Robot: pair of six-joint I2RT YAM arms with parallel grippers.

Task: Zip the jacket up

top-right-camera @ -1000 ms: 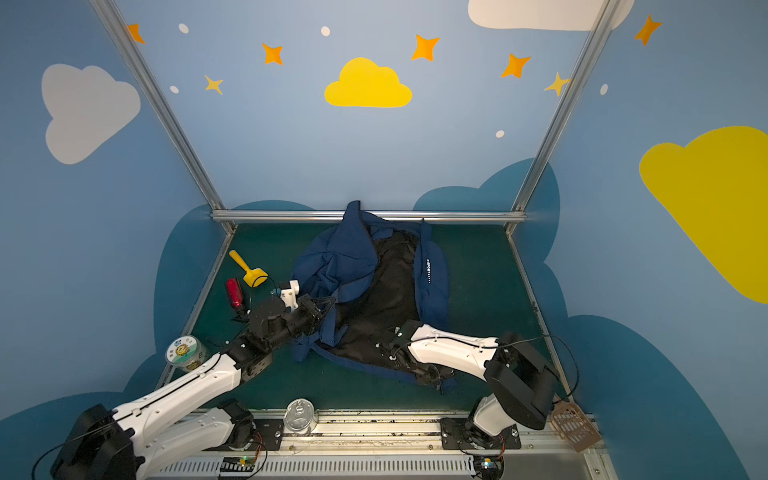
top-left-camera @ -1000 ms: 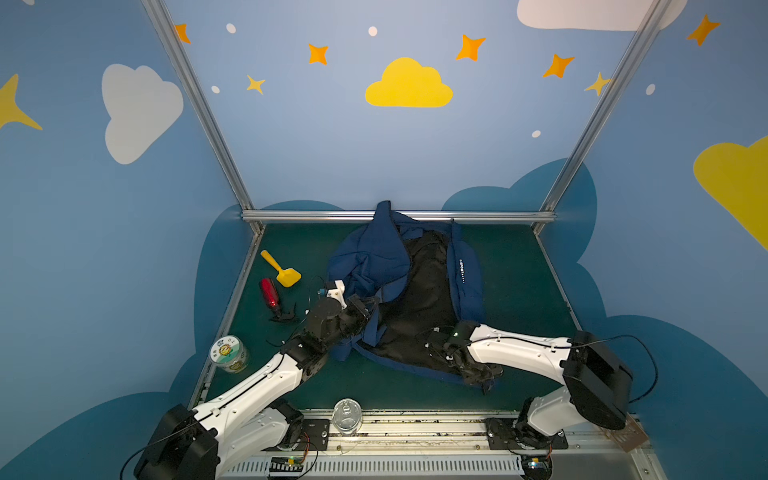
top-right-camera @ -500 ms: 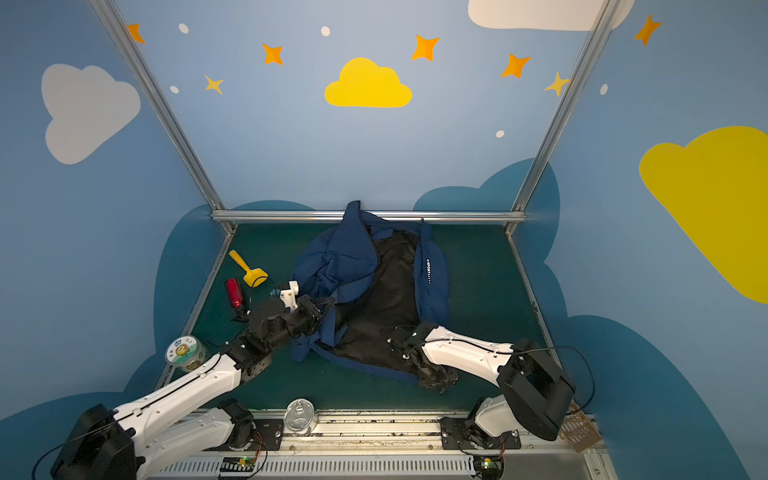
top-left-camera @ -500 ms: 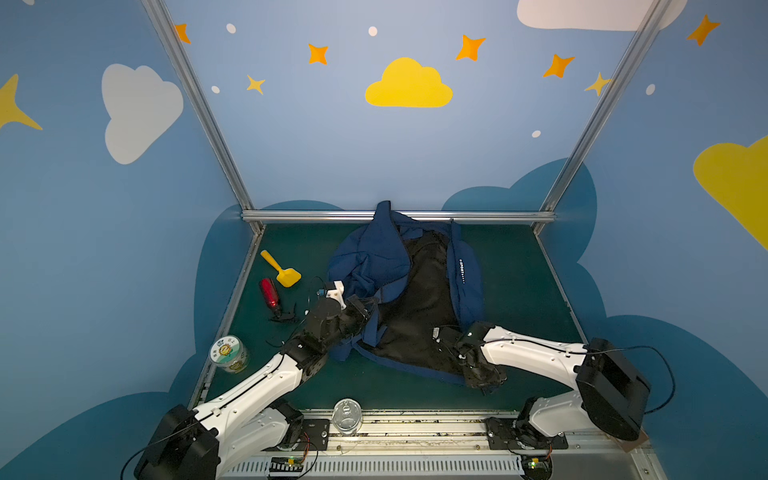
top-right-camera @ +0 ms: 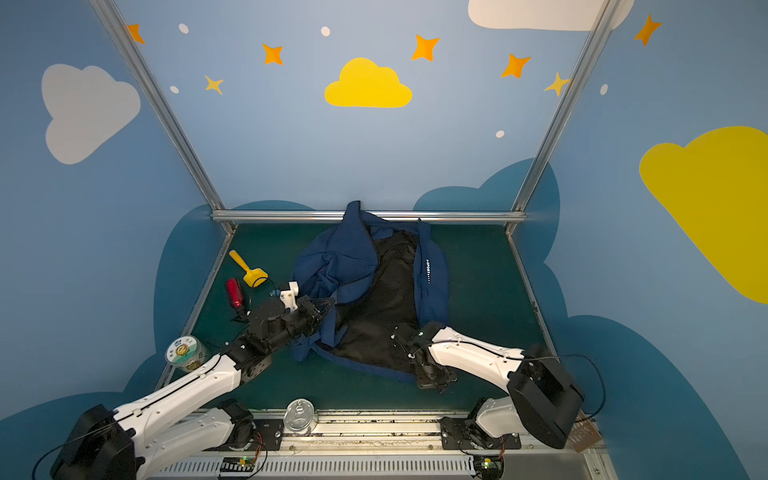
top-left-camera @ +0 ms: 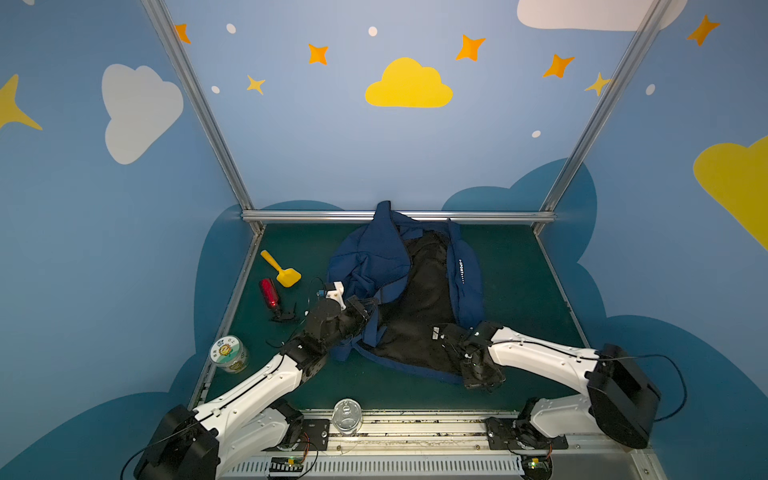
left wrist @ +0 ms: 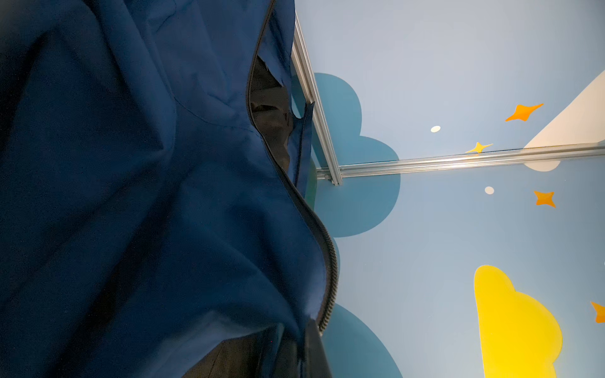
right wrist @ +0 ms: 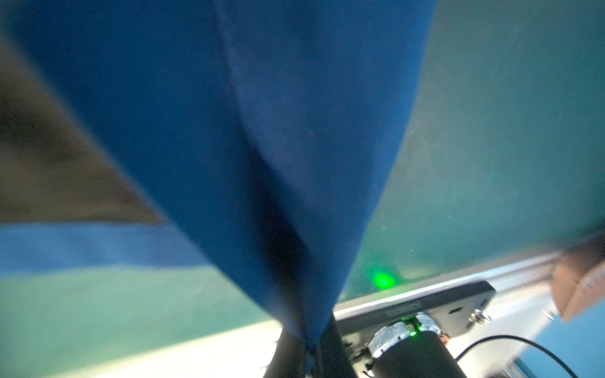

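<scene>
The navy jacket (top-left-camera: 374, 257) (top-right-camera: 332, 257) lies open on the green mat, showing its black lining (top-left-camera: 424, 299). White lettering runs down its right front panel. My left gripper (top-left-camera: 372, 309) (top-right-camera: 328, 305) is shut on the jacket's left front edge. In the left wrist view the fabric runs into the gripper (left wrist: 304, 347), right beside the dark zipper teeth (left wrist: 330, 271). My right gripper (top-left-camera: 478, 376) (top-right-camera: 432, 380) is shut on the jacket's bottom hem near the front of the mat. In the right wrist view blue cloth is pinched in the gripper (right wrist: 307, 353).
Left of the jacket lie a yellow scoop (top-left-camera: 282, 270), a red bottle (top-left-camera: 269, 293) and a small black piece (top-left-camera: 284, 316). A lidded jar (top-left-camera: 228, 353) stands at the front left. A clear cup (top-left-camera: 347, 419) sits on the front rail. A metal rail (top-left-camera: 311, 216) bounds the back.
My right gripper has closed on the jacket's bottom hem, and that arm's elbow has swung out to the right. The left arm has held still, gripping the same edge.
</scene>
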